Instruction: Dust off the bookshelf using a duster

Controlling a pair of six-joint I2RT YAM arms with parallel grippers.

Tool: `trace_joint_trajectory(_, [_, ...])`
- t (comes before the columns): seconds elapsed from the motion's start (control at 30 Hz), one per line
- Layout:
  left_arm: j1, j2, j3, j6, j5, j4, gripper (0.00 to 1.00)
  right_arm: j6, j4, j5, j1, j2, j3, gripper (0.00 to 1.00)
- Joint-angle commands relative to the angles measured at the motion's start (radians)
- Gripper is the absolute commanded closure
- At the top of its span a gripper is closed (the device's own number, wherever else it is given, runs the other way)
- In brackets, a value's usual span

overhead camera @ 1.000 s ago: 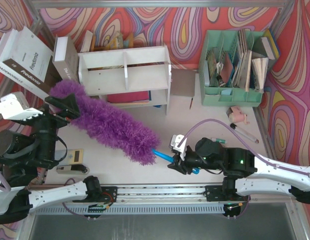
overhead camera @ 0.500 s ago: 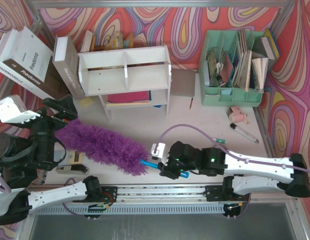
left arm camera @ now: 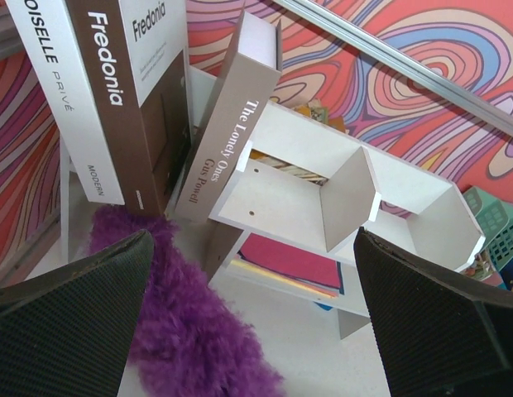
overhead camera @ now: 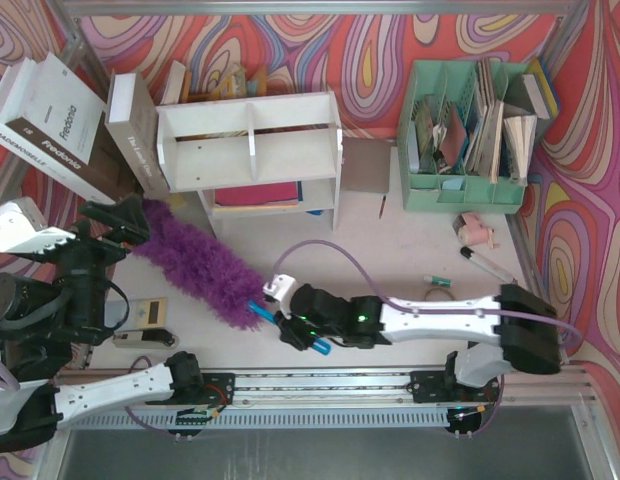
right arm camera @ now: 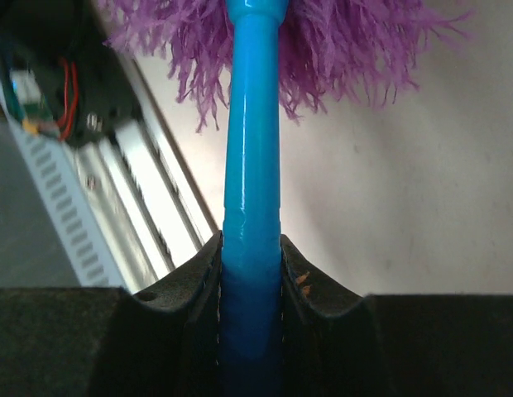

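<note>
we note the right gripper has slid left, jaws clamped on the duster by its blue handle. the purple head trails ahead-left of it, now off the bookshelf, which sits well beyond. the left gripper gapes beside the fluffy tip. we judge another pass is due.

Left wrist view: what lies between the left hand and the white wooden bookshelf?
The fluffy purple duster lies there, as the left wrist view shows.
</note>
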Motion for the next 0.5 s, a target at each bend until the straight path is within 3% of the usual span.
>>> trace_joint_trajectory(0.0, [-0.003, -0.022, -0.009, -0.016, -0.019, -0.008, 0.02, 0.12, 0.21, 0.087, 0.0, 0.167, 0.148, 1.0])
trace_joint_trajectory(0.27, [-0.003, -0.056, -0.015, -0.062, -0.023, -0.065, 0.01, 0.187, 0.319, 0.181, 0.001, 0.35, 0.274, 1.0])
trace_joint_trajectory(0.47, [-0.002, -0.083, -0.032, -0.067, -0.028, -0.068, 0.01, 0.262, 0.426, 0.221, 0.0, 0.36, 0.27, 1.0])
